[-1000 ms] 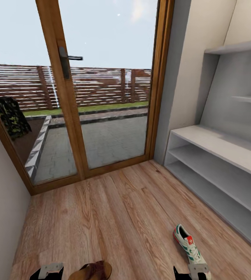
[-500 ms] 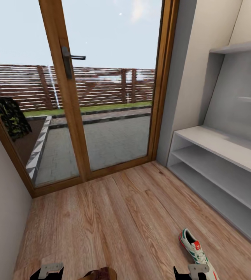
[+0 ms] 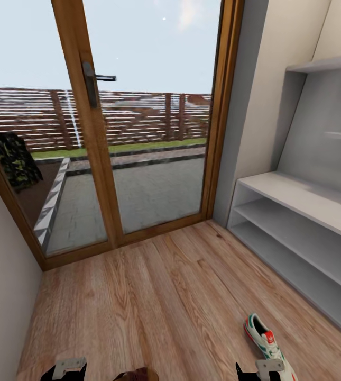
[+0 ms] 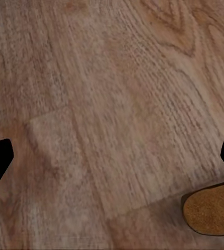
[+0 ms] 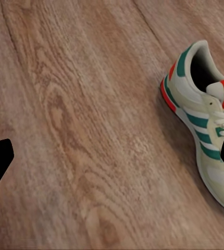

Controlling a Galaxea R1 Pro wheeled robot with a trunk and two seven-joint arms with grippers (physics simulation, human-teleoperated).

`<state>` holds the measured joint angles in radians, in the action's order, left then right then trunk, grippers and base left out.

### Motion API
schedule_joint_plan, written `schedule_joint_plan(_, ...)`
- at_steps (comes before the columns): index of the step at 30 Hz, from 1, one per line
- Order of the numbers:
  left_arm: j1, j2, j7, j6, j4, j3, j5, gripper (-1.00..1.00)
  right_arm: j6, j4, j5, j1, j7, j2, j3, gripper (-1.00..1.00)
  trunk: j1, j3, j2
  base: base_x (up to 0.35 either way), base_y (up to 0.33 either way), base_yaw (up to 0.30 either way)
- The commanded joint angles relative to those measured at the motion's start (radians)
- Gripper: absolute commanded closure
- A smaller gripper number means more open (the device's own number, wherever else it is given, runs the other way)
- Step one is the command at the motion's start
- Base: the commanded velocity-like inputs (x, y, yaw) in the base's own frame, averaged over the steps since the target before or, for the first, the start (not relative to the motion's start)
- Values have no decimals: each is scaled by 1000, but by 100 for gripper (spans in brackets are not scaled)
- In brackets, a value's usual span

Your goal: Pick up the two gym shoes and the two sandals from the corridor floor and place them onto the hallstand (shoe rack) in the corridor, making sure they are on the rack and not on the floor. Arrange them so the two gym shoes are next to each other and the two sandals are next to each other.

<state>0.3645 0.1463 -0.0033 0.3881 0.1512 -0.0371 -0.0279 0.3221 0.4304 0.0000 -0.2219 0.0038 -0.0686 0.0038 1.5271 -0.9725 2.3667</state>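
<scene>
While rolling along the corridor floor (image 3: 154, 296): approach step, nothing held. Left end effector (image 4: 112, 156) and right end effector (image 5: 112, 156) spread wide. Gym shoe (image 3: 265, 341) just ahead of right arm, near hallstand (image 3: 297, 198); sandal (image 4: 212, 211) beside left. Next: lower, centre fingers over shoe.

No readable text; white trefoil logo on gym shoe (image 5: 206, 125) red tongue
</scene>
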Motion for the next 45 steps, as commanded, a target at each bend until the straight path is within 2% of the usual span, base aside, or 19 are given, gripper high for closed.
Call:
schedule_joint_plan(1, 1, 0, -1, 3, -1, -3, -3, -100, 3, -1, 0, 0, 1, 0, 0, -100, 0, -1, 0, 149, 1, 0)
schedule_joint_plan(23, 1, 0, -1, 3, -1, -3, -2, -100, 3, -3, 1, -1, 2, 0, -1, -100, 0, -1, 0, 58, 0, 0)
schedule_joint_plan(28, 1, 7, -7, 4, 9, 13, 8, -100, 2, -4, 3, -1, 3, 0, 1, -100, 0, -1, 0, 0, 0, 0)
schedule_joint_plan(30, 8, 19, -59, 3, 16, 33, 37, -100, 2, 12, 4, -2, 4, -1, 2, -100, 0, -1, 0, 0, 0, 0)
schedule_joint_plan(34, 12, 39, -134, 3, 18, 38, 54, -100, 1, 53, 6, -2, 5, -2, 2, -100, 0, -1, 0, 0, 0, 0)
schedule_joint_plan(35, 16, 64, -218, 2, 19, 40, 66, -100, -2, 112, 21, -2, 6, -3, 4, -100, 0, -1, 0, 0, 0, 0)
schedule_joint_plan(40, 19, 86, -312, 0, 23, 41, 75, -100, -5, 190, 61, -7, 7, -4, 6, -100, 0, -1, 0, 0, 0, 0)
schedule_joint_plan(41, 21, 89, -329, -1, 25, 42, 76, -100, -7, 215, 81, -14, 10, -3, 7, -100, 0, -1, 0, 0, 0, 0)
schedule_joint_plan(45, 33, 95, -400, -6, 40, 43, 103, -100, -19, 253, 120, -38, 45, -1, 8, -100, 0, -1, 0, 0, 0, 0)
